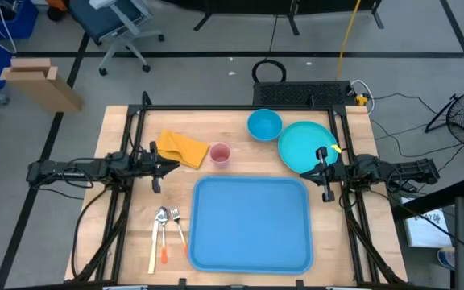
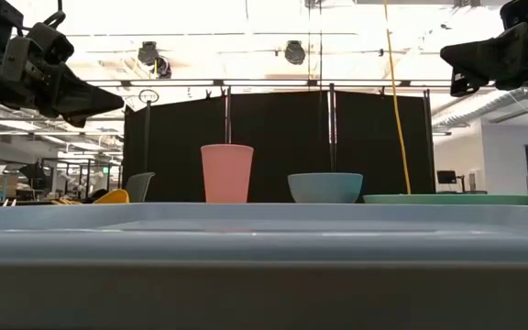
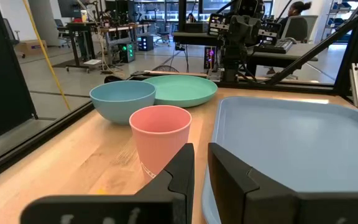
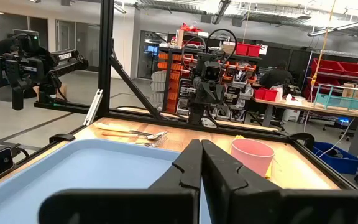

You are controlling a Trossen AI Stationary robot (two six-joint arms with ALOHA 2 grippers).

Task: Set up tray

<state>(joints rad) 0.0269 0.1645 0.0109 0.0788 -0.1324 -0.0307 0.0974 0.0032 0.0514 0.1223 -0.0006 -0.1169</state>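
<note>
Here the tray (image 1: 252, 223) lies at the wooden table's (image 1: 127, 234) near edge, on grey workshop floor (image 1: 208, 76). Left hand (image 1: 171, 166) and right hand (image 1: 306, 172), both closed and empty, hover at opposite side edges.

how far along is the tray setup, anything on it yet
Barely started. The light-blue tray lies empty at the table's front. Nothing is in hand: the left gripper and right gripper hang shut above the table at either side. Still left to load: the teal plate, blue bowl, pink cup, yellow cloth and cutlery.
</note>
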